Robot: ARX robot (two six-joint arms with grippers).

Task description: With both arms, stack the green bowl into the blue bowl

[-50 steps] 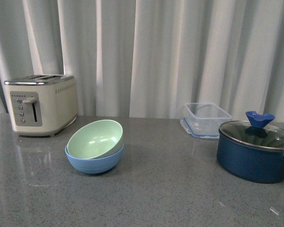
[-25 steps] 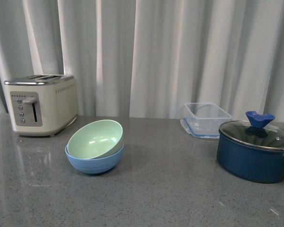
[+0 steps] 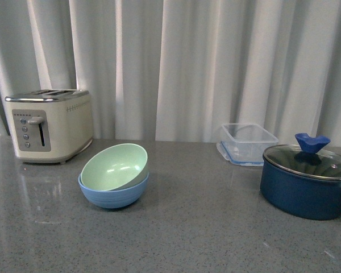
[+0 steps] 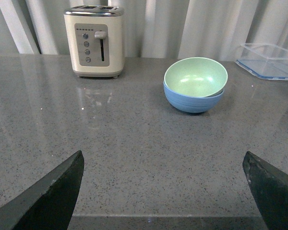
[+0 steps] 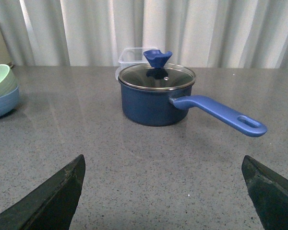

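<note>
Mint green bowl (image 3: 115,166) sits tilted inside light blue bowl (image 3: 113,194).

Pale pleated curtains (image 3: 204,62) behind grey speckled countertop (image 3: 204,227).

Toaster (image 3: 48,125), clear container (image 3: 247,143), lidded saucepan (image 3: 307,182)

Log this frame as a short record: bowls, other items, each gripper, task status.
green bowl: nested in the blue bowl, tilted, opening facing the camera
blue bowl: upright on the grey counter, right of the toaster
other items: clear container at the back; lidded navy pot on the right
left gripper: open, holding nothing, well short of the bowls
right gripper: open, holding nothing, facing the pot
task status: green bowl already in blue bowl, though not seated level
</note>
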